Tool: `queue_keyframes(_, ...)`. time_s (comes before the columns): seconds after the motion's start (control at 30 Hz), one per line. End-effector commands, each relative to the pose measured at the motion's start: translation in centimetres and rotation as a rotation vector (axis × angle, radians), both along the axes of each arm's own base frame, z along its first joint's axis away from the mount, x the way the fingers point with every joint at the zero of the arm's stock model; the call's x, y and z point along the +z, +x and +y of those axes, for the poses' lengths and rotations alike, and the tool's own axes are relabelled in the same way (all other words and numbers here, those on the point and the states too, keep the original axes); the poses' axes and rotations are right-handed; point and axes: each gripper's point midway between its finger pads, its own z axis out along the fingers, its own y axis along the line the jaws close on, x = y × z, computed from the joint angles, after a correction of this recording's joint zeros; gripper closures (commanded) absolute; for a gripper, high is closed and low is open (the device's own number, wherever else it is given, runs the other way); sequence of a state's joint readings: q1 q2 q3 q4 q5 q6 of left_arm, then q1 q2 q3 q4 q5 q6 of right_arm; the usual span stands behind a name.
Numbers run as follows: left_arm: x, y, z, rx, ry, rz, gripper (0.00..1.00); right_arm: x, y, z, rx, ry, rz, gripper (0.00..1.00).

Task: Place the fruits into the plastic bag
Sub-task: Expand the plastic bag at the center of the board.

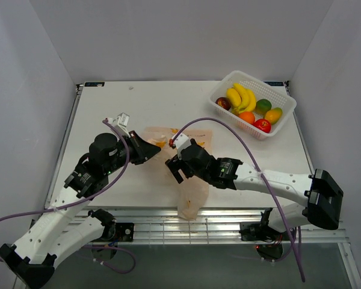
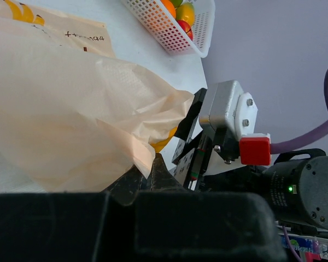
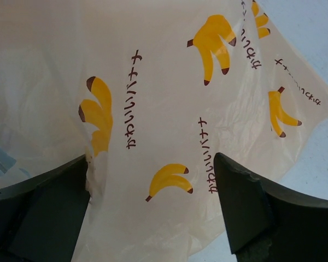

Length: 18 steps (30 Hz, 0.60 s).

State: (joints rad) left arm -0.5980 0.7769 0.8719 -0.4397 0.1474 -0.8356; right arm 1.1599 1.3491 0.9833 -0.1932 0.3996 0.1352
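The plastic bag [image 1: 192, 194] is peach-orange with printed bananas and lies mid-table, its lower end hanging over the near edge. My left gripper [image 1: 151, 150] is shut on a gathered edge of the plastic bag [image 2: 71, 109], the film pinched at the left gripper's [image 2: 152, 164] tips. My right gripper [image 1: 175, 170] hovers open right over the plastic bag [image 3: 169, 109]. Its fingers [image 3: 246, 207] straddle the film without clamping it. The fruits sit in the white basket: banana bunch [image 1: 242, 96], dark-red piece [image 1: 223, 103], orange [image 1: 246, 117], red piece [image 1: 262, 125], green piece [image 1: 263, 105], yellow-green piece [image 1: 274, 114].
The white lattice basket [image 1: 248, 74] stands at the table's far right corner, and the basket [image 2: 175, 38] also shows at the top of the left wrist view. The right arm's wrist block with a red part [image 2: 255, 150] is close beside the left gripper. White walls enclose the table.
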Motion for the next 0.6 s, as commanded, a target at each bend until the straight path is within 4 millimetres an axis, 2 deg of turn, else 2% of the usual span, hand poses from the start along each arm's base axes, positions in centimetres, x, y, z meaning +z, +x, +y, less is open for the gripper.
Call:
queue_keyframes(0.0, 0.6, -0.3, -0.3, -0.021, -0.014, -0.022, 1.00, 1.4, 0.1, 2.3, 0.030, 0.082, -0.007, 0.12)
queue_keyframes(0.03, 0.7, -0.3, -0.3, -0.022, -0.018, -0.023, 1.00, 1.3, -0.2, 2.8, 0.048, 0.099, 0.002, 0.22)
queue_keyframes(0.07, 0.7, -0.2, -0.4, -0.021, -0.020, -0.021, 1.00, 1.4, -0.3, 3.0, 0.052, 0.111, 0.006, 0.22)
queue_keyframes(0.1, 0.7, -0.2, -0.4, -0.021, -0.020, -0.021, 1.00, 1.2, -0.2, 3.1, 0.054, 0.116, 0.006, 0.34)
queue_keyframes(0.13, 0.8, -0.3, -0.3, -0.021, -0.021, -0.024, 1.00, 1.2, -0.1, 3.4, 0.050, 0.128, 0.003, 0.41)
queue_keyframes(0.17, 0.7, -0.4, -0.2, -0.020, -0.020, -0.023, 1.00, 1.3, 0.4, 3.1, 0.023, 0.121, -0.013, 0.47)
queue_keyframes(0.23, 0.3, -0.4, 0.2, -0.003, -0.008, -0.017, 1.00, 1.7, 1.2, 2.5, -0.015, 0.096, -0.053, 0.72)
queue_keyframes(0.3, -0.3, -0.6, 1.2, 0.038, 0.023, 0.005, 1.00, 3.1, 3.3, 0.3, -0.118, 0.052, -0.138, 0.92)
queue_keyframes(0.37, -1.4, -0.7, 2.2, 0.076, 0.065, 0.037, 1.00, 4.6, 4.9, -1.4, -0.164, 0.022, -0.197, 0.92)
queue_keyframes(0.4, -1.4, -1.0, 2.5, 0.081, 0.073, 0.040, 1.00, 6.4, 6.2, -2.4, -0.199, 0.044, -0.222, 0.92)
queue_keyframes(0.47, -2.2, -1.4, 3.1, 0.097, 0.103, 0.072, 1.00, 8.0, 7.3, -3.4, -0.212, 0.052, -0.254, 0.92)
queue_keyframes(0.5, -2.4, -1.5, 3.2, 0.095, 0.108, 0.080, 1.00, 9.5, 8.2, -4.3, -0.226, 0.056, -0.285, 0.92)
queue_keyframes(0.57, -3.0, -1.9, 3.4, 0.092, 0.125, 0.106, 1.00, 10.9, 9.2, -5.3, -0.248, 0.053, -0.318, 0.92)
